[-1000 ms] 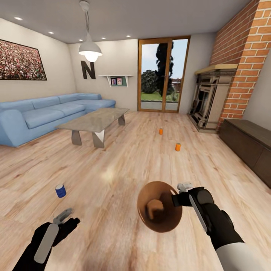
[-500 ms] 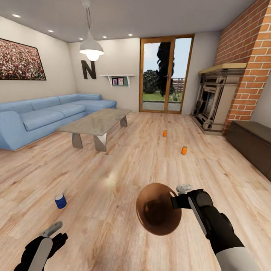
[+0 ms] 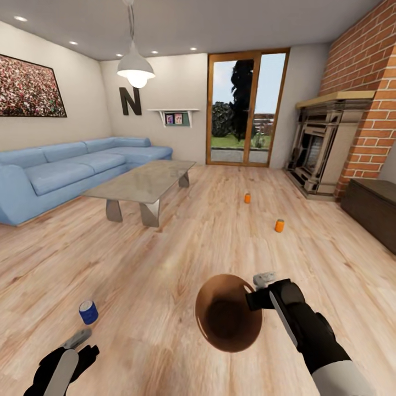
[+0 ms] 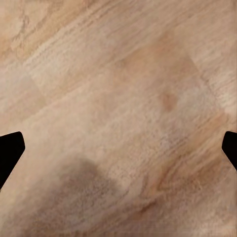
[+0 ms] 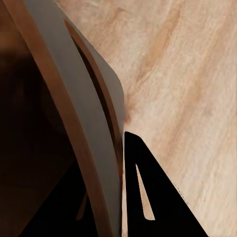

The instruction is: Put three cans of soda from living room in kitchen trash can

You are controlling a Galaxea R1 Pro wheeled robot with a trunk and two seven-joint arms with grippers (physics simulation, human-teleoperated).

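Observation:
The blue can of soda (image 3: 88,312) stands upright on the wooden floor, just ahead of my left gripper (image 3: 85,344). That gripper is open, and its wrist view has bare floor between the two fingertips (image 4: 11,150). Two orange cans stand farther off, one (image 3: 279,225) nearer and one (image 3: 247,198) beyond it. My right gripper (image 3: 257,292) is shut on the rim of the trash can (image 3: 226,313), held above the floor with its tan-brown inside facing the head camera. The right wrist view has the rim (image 5: 74,113) clamped beside a dark finger (image 5: 148,192).
A blue corner sofa (image 3: 60,173) lines the left wall, with a grey-topped coffee table (image 3: 144,184) in front of it. A fireplace (image 3: 322,148) on a brick wall and a dark low cabinet (image 3: 374,212) stand at the right. Glass doors (image 3: 246,110) close the far end.
The whole view has shifted, so the camera has moved. My left arm sits lower in the picture than a second ago. The right gripper still holds the trash can.

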